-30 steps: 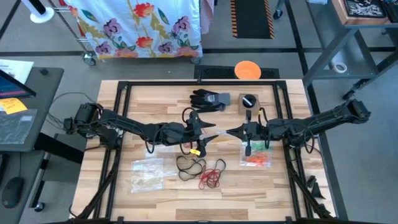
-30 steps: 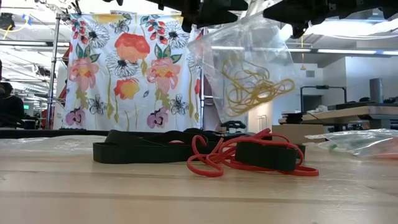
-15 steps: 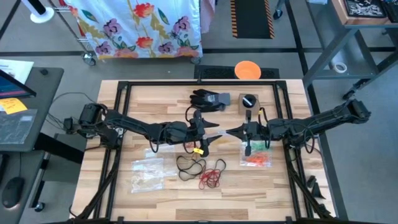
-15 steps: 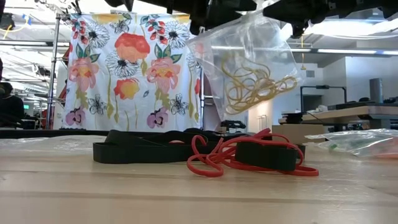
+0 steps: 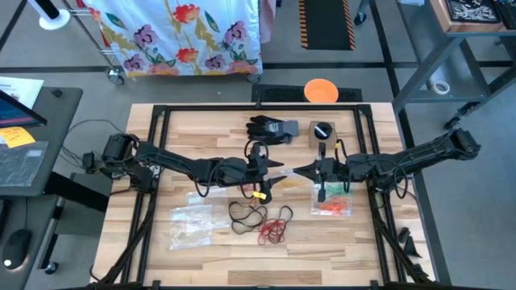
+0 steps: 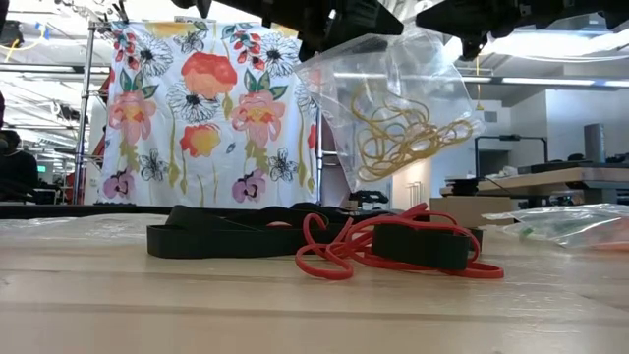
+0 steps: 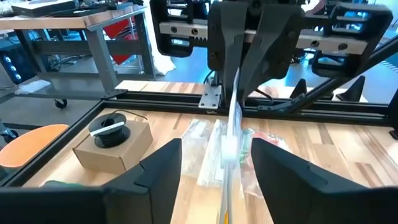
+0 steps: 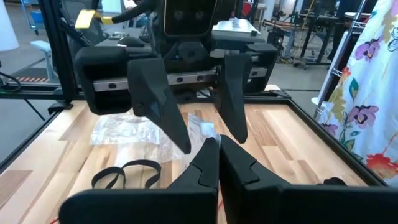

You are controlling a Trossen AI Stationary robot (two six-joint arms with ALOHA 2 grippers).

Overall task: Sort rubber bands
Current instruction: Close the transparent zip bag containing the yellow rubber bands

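A clear plastic bag (image 6: 339,88) with yellow rubber bands (image 6: 398,128) inside hangs over the table's middle, between my two grippers. My right gripper (image 8: 217,146) is shut on it. My left gripper (image 7: 216,149) faces it from the table's left, open, one finger on either side of the bag's upper edge (image 7: 229,140) without visibly touching it. Black rubber bands (image 5: 246,213) and red rubber bands (image 5: 276,230) lie loose on the table near the front. My right gripper pinches the bag's top edge (image 7: 235,93) between its two shut fingers. They come level from the table's right. The bag hangs below them, clear of the table, with the yellow bands gathered in its lower part.
A clear bag with bands (image 5: 191,225) lies front left, and another with orange and green bands (image 5: 332,205) lies right of centre. At the back are a black glove (image 5: 272,129) and a cardboard box (image 5: 322,134) with a black roll on it.
My left gripper has edged toward the bag's top edge, and in the low view its dark shape now stands at the top of the bag. The hanging bag has swung a little and the yellow bands inside it have shifted.
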